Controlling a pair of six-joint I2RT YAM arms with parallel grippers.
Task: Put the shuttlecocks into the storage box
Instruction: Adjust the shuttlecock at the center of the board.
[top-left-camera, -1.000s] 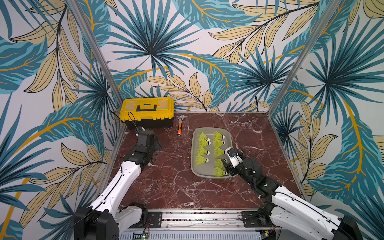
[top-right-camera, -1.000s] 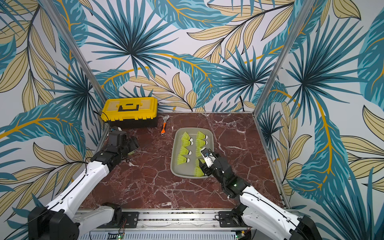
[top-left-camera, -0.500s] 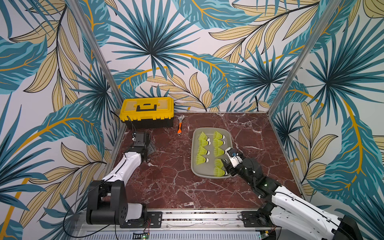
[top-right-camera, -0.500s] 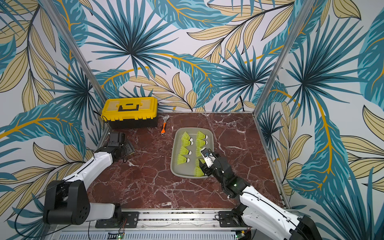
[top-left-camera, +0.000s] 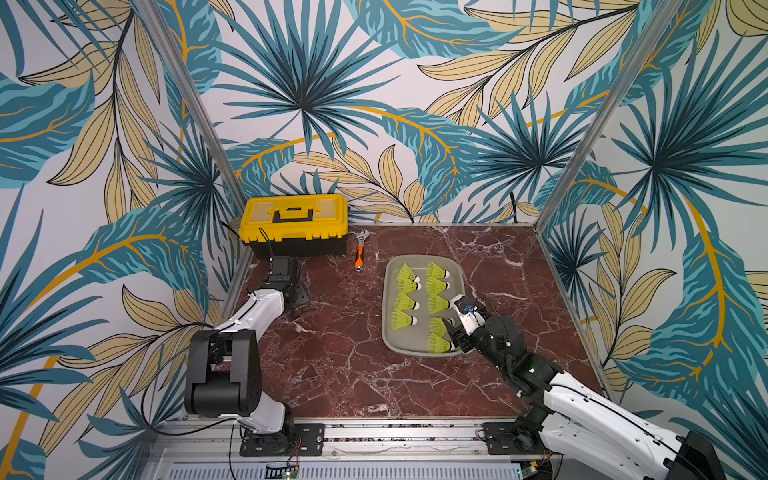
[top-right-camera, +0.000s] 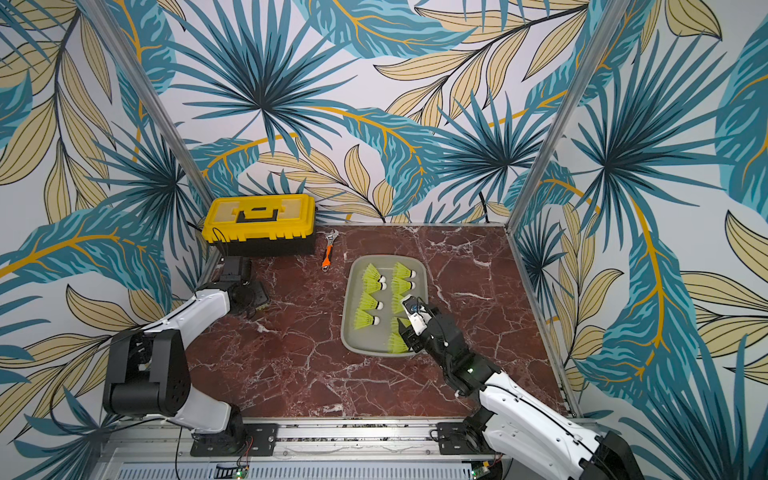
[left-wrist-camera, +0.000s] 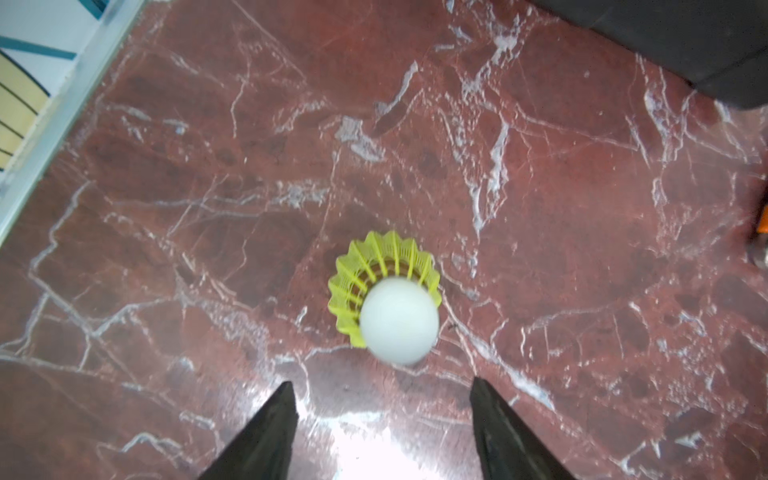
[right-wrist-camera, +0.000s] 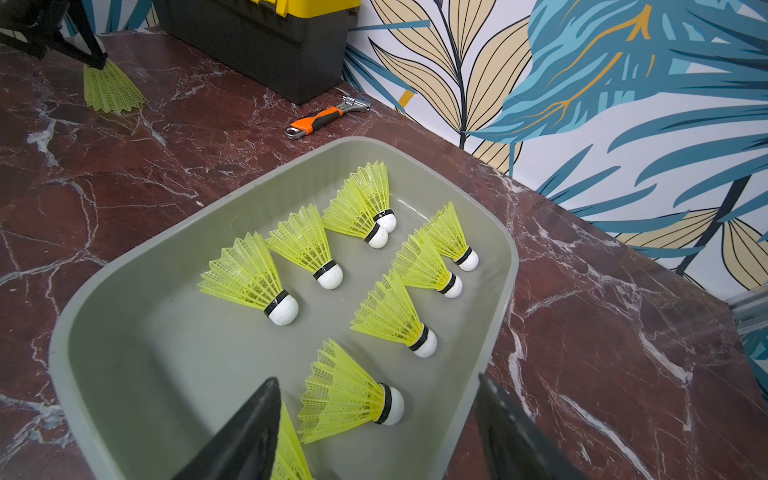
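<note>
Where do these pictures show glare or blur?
Left wrist view: white glare on the marble table between the fingers of the left gripper; the standing shuttlecock looks soft. Right wrist view: shuttlecocks in the storage box are sharp, only the right gripper is blurred. Both top views: even light, no strong glare.

High top views share the whole table (top-left-camera: 332, 353); wrist cameras sit close, left seemingly facing down.
</note>
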